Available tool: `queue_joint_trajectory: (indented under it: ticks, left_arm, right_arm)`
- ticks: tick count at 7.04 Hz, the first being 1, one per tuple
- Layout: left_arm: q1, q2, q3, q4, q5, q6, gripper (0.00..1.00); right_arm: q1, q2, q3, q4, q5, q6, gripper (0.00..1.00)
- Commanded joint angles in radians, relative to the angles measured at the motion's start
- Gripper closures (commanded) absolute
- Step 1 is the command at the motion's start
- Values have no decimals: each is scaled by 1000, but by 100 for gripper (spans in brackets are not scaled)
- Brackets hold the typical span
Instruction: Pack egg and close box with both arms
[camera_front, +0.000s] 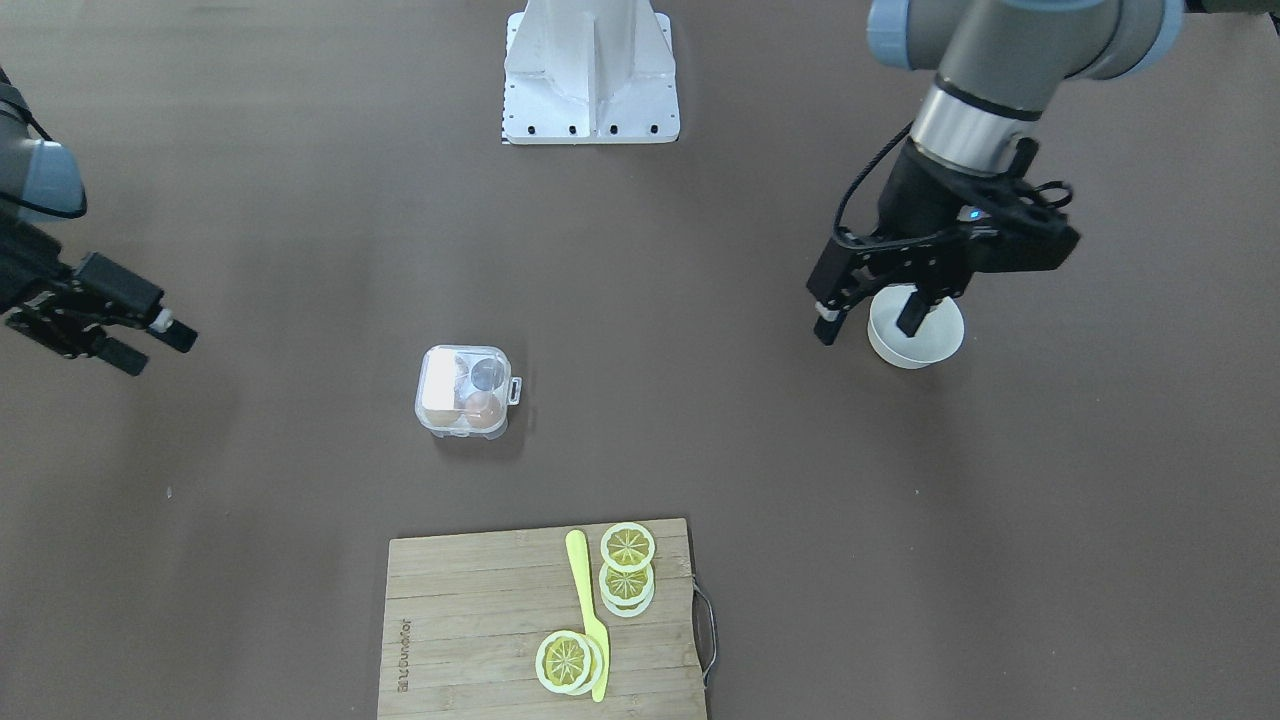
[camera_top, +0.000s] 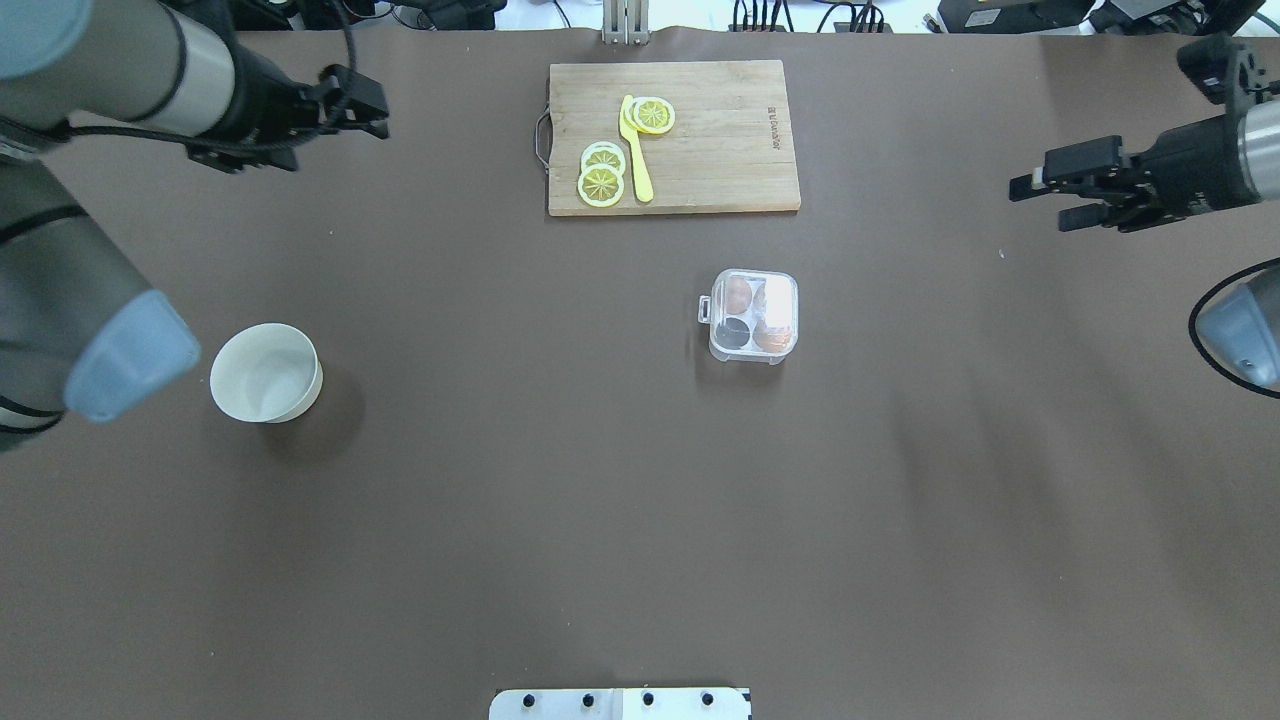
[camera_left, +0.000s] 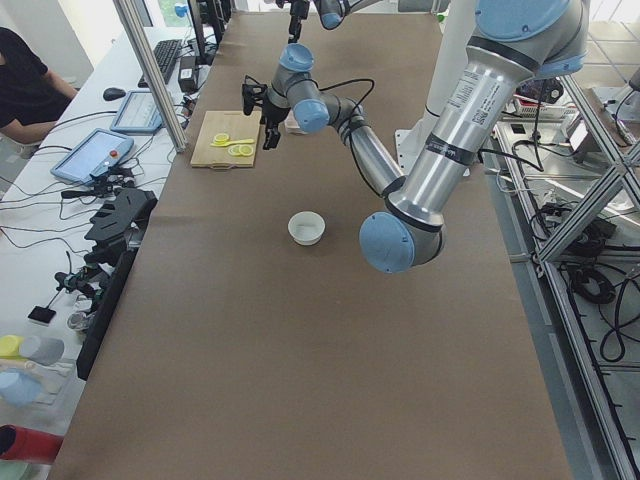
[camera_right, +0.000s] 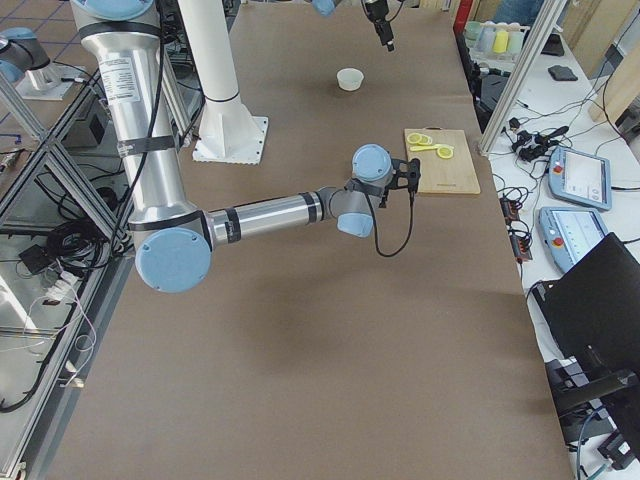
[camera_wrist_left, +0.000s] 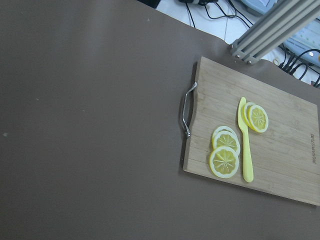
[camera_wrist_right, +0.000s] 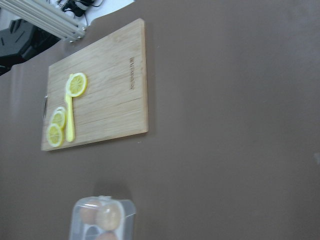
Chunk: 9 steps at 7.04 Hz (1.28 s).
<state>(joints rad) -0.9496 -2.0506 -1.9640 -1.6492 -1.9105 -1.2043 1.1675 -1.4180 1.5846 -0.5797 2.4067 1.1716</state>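
The clear box (camera_front: 467, 392) stands near the table's middle with its lid down over the cells and its latch tab (camera_front: 514, 390) facing the robot's left. Orange-brown eggs (camera_top: 738, 293) show through the lid, and one cell looks dark. The box (camera_top: 754, 315) also shows in the overhead view, and low in the right wrist view as the box (camera_wrist_right: 102, 219). My left gripper (camera_front: 868, 328) hangs open in the air, far from the box, holding nothing. My right gripper (camera_front: 155, 350) is open and empty too, well off to the box's other side, seen from above as the right gripper (camera_top: 1045, 203).
A white bowl (camera_top: 265, 372) stands on the robot's left side. A wooden cutting board (camera_top: 720, 140) with a metal handle lies at the far edge, carrying lemon slices (camera_top: 601, 185) and a yellow knife (camera_top: 637, 150). Brown table surface surrounds the box.
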Motion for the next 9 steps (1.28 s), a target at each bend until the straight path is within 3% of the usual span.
queue_joint_trajectory:
  ticks: [1, 3, 4, 5, 7, 9]
  left_arm:
    - [-192, 27, -82, 312, -22, 420, 1]
    - [-373, 117, -55, 437, -213, 824, 1]
    - [-409, 213, -41, 430, -269, 872, 1]
    - [-411, 330, -27, 430, -263, 1038, 1]
    - [-501, 375, 103, 421, -272, 1222, 1]
    - [-540, 461, 131, 344, -277, 1221, 1]
  right_arm:
    - [121, -62, 3, -414, -103, -679, 0]
    - [200, -76, 14, -730, -129, -1043, 0]
    - [230, -75, 11, -881, -150, -1207, 0]
    - [242, -64, 15, -1030, -226, -1350, 0]
    - [294, -84, 8, -1158, -213, -1417, 0]
    - [339, -165, 6, -1140, -36, -1406, 0]
